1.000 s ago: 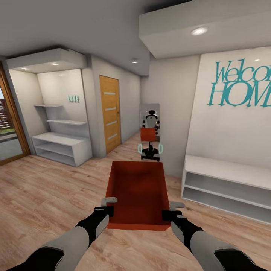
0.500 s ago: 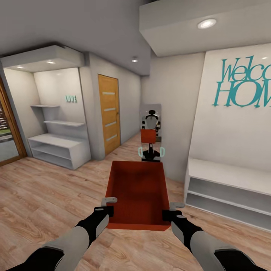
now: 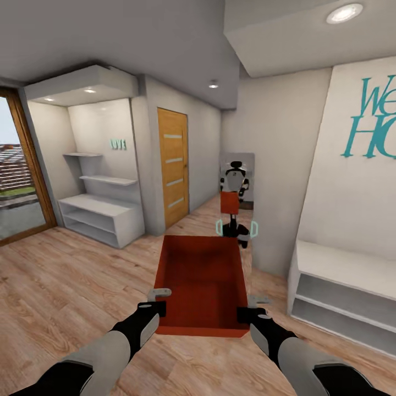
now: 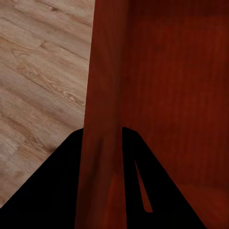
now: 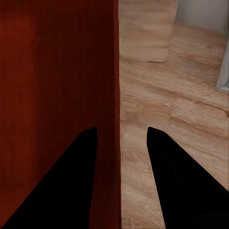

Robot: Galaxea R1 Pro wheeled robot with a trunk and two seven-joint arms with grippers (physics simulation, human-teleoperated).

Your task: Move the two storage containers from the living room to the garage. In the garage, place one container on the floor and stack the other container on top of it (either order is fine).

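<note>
Orange-red bin (image 3: pixel 201 286) sits low centre; my left pincer (image 3: pixel 155 301) and right pincer (image 3: pixel 252 306) each clamp a side wall.

An orange-red storage container (image 3: pixel 201 283) — rectangular, shallow, open-topped, with thin plain walls and nothing inside — hangs level above the light wood-plank floor (image 3: pixel 66 286), long axis running away from the robot, its near end clamped at both side walls.
</note>
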